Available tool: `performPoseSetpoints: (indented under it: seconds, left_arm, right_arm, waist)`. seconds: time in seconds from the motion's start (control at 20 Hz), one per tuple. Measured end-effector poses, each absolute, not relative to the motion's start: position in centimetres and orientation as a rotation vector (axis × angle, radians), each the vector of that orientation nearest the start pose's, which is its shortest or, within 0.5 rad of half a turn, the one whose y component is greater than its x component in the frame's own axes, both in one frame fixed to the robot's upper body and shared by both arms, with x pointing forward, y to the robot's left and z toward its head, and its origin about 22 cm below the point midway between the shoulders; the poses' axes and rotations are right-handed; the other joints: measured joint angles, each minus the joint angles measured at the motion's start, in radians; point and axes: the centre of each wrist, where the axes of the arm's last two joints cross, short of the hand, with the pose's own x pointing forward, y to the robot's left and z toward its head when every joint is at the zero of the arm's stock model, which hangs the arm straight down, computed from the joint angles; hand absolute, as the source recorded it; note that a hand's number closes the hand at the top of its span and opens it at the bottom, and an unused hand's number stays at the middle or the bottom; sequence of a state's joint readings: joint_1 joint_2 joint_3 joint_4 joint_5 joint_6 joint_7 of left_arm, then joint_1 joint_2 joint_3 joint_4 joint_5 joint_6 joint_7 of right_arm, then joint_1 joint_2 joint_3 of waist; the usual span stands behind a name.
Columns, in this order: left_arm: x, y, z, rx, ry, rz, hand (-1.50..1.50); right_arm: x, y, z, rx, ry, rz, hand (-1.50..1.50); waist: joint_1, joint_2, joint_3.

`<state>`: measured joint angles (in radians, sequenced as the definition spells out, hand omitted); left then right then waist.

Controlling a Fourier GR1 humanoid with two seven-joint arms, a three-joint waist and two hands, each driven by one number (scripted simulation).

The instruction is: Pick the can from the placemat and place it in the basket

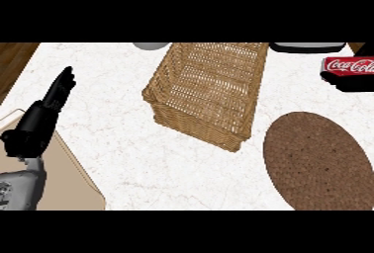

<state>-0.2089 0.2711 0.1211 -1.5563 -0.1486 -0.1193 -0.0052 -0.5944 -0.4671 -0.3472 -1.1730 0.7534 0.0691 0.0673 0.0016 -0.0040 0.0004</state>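
Nearest, at seven o'clock, a grey forearm comes in from the lower edge and ends in the left hand (40, 118), black, its fingers straight and together, pointing toward one o'clock and holding nothing. It lies partly over a tan board (76, 183) whose corner reaches in from the lower left edge.

At four o'clock lies the placemat (318, 160), a dark brown woven oval, bare on top; its right side runs off the view's edge. Between board and placemat the white marbled counter (168, 168) is open room, wide and free from six o'clock up toward the middle.

Past the middle, toward twelve o'clock, sits the basket (208, 91), light wicker, long and rectangular, set slantwise with its near corner pointing at five o'clock, just beside the placemat's upper left edge but apart from it. Nothing shows inside it.

The can (349, 66) is at two o'clock, up at the right edge, off the placemat and well apart from the basket. It is red, tipped sideways, with white script reading "Coca-Cola", cut by the edge. A dark shape is under and around it; what that is, I cannot tell. The right hand does not show clearly.

Farthest, at the top edge, a grey round thing (151, 45) and a dark object (306, 47) are both cut off. Brown floor (15, 62) shows at ten o'clock beyond the counter's left edge.
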Motion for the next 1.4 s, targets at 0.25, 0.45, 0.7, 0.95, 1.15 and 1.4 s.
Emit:
performPoseSetpoints:
  seconds: [0.25, 0.45, 0.7, 0.95, 1.15, 1.4]
  left_arm:
    - [29.1, 29.7, 7.3, 0.299, -1.719, -0.372, 0.0]
    - [29.0, 29.1, 6.8, 0.297, -1.72, -0.376, 0.0]
    - [28.9, 29.4, 7.1, 0.286, -1.719, -0.381, 0.0]
    - [28.9, 29.1, 7.2, 0.282, -1.726, -0.383, 0.0]
    - [29.1, 28.8, 7.2, 0.287, -1.731, -0.39, 0.0]
    - [29.4, 29.3, 7.5, 0.287, -1.734, -0.392, 0.0]
  right_arm:
    - [36.9, -34.6, 22.1, -0.989, -1.674, 0.474, 1.5]
    - [37.5, -31.6, 27.2, -0.897, -1.755, 0.494, 1.5]
    - [37.9, -26.8, 32.1, -0.796, -1.771, 0.526, 1.5]
    - [39.1, -22.8, 35.6, -0.74, -1.738, 0.577, 1.5]
    - [40.5, -18.9, 36.4, -0.706, -1.69, 0.59, 1.5]
    - [42.2, -15.6, 35.6, -0.672, -1.602, 0.658, 1.5]
  waist:
    - [-0.002, 0.0, -0.001]
    - [0.003, 0.0, -0.001]
    - [0.008, 0.001, -0.002]
    - [0.013, 0.003, -0.002]
    - [0.018, 0.006, -0.002]
    - [0.019, 0.008, -0.002]
